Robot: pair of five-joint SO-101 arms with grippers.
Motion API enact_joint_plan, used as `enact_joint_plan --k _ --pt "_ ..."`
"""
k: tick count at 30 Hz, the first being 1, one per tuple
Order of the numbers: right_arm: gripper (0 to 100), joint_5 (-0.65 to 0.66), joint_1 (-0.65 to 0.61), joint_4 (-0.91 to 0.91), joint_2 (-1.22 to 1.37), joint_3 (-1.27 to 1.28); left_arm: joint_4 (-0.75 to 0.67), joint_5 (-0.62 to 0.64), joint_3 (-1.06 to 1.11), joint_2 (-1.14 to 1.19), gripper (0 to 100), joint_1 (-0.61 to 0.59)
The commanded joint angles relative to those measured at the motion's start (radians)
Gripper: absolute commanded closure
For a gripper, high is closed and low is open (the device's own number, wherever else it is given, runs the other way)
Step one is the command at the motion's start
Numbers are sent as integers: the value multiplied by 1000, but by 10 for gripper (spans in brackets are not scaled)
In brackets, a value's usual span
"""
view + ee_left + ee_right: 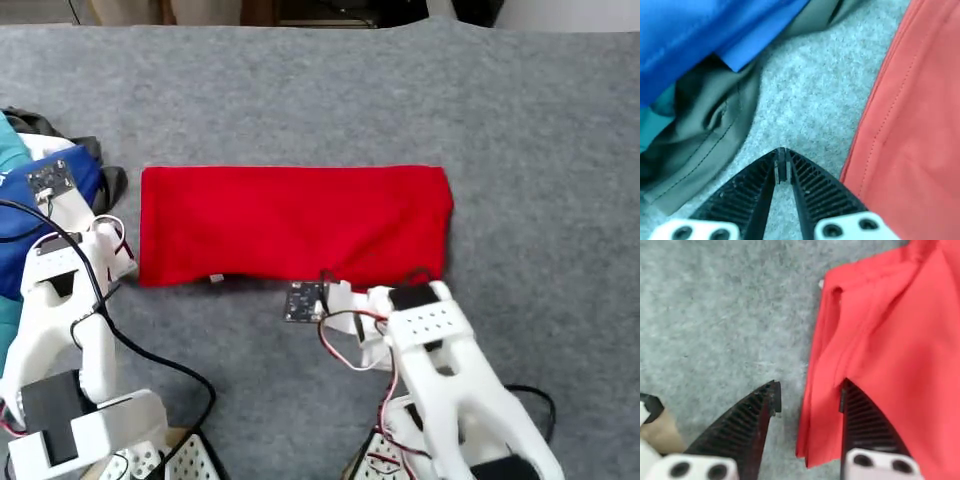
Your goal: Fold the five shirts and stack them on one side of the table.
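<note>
A red shirt (pixel 295 225), folded into a long strip, lies flat across the middle of the grey mat. At its near long edge is my right gripper (pixel 372 284), open. In the right wrist view the right gripper (pixel 807 396) straddles the layered edge of the red shirt (pixel 890 340), with one finger on the cloth and the other over bare mat. My left gripper (pixel 118 256) sits off the shirt's left end. It is shut on nothing (pixel 782 165), above the mat between the red shirt (pixel 910 130) and an olive shirt (pixel 700 135).
Unfolded shirts are heaped at the left edge: a blue shirt (pixel 20 195) over a teal shirt (pixel 8 150) and a dark shirt (pixel 35 122). The grey mat (pixel 540 150) is bare behind and to the right of the red strip.
</note>
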Motion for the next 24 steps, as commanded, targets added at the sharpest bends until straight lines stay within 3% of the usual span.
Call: enact_joint_plan --k 1,10,16,24 --pt "790 11 -4 -17 59 -33 3 3 -51 2 980 -6" --pt "793 18 -1 -58 76 -16 6 3 -51 2 980 -6" --pt "933 18 -1 -64 77 -5 8 3 -49 2 980 -6" --pt "944 18 -1 -66 77 -5 6 3 -43 2 980 -6"
